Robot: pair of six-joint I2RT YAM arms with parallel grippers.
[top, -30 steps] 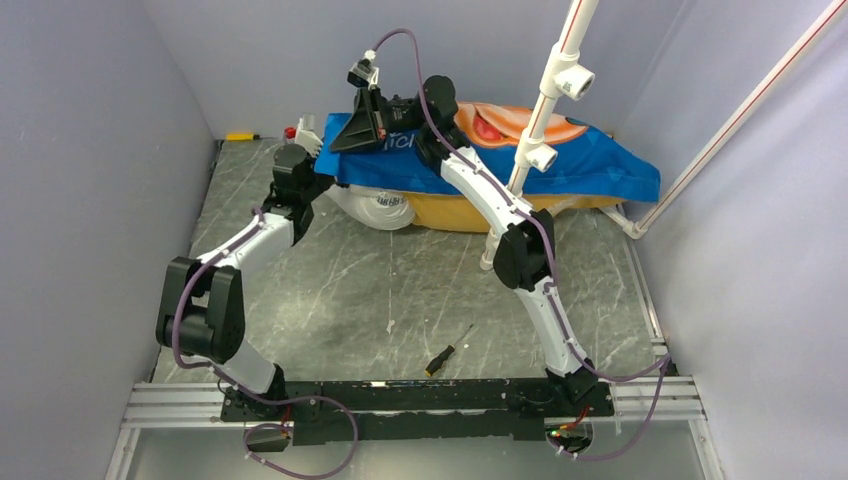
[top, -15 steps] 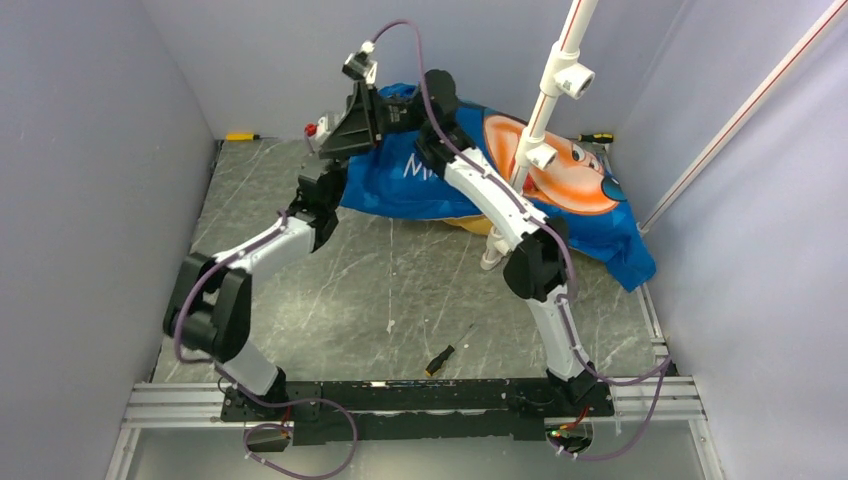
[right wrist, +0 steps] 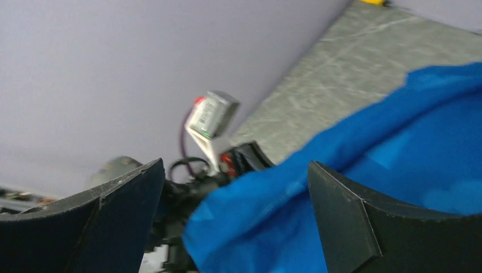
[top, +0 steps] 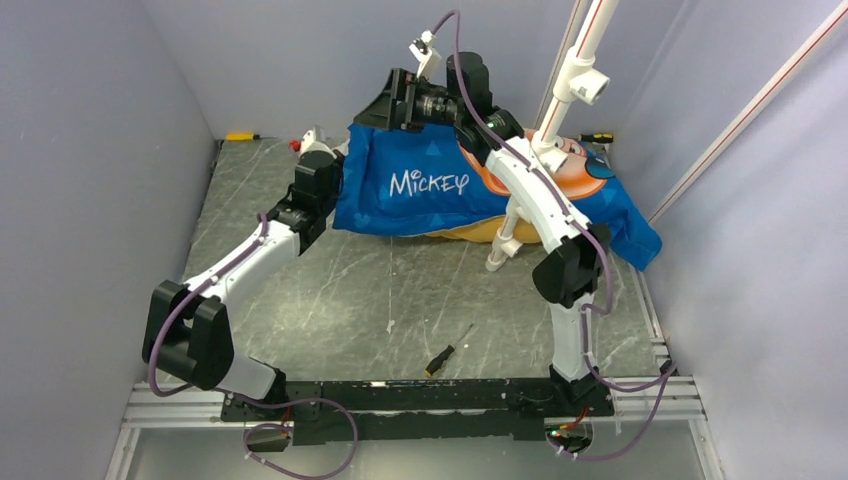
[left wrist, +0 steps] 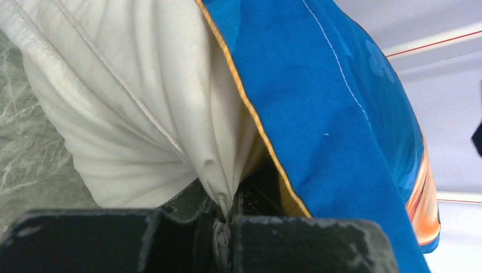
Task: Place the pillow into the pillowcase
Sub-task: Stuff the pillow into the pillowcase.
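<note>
Puckered pillow [left wrist: 131, 125], pinched by left gripper [left wrist: 221, 233], abuts smooth, perhaps satiny pillowcase [left wrist: 341, 142].

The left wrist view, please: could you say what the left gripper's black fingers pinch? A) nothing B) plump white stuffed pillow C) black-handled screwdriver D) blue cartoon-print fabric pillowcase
B: a gathered fold of the plump white stuffed pillow runs into the shut left gripper, while the blue fabric pillowcase drapes beside it.

The pillowcase [left wrist: 341, 114] is smooth blue cloth, the pillow [left wrist: 131, 114] creased white cloth, the table [top: 400, 290] matt grey.
</note>
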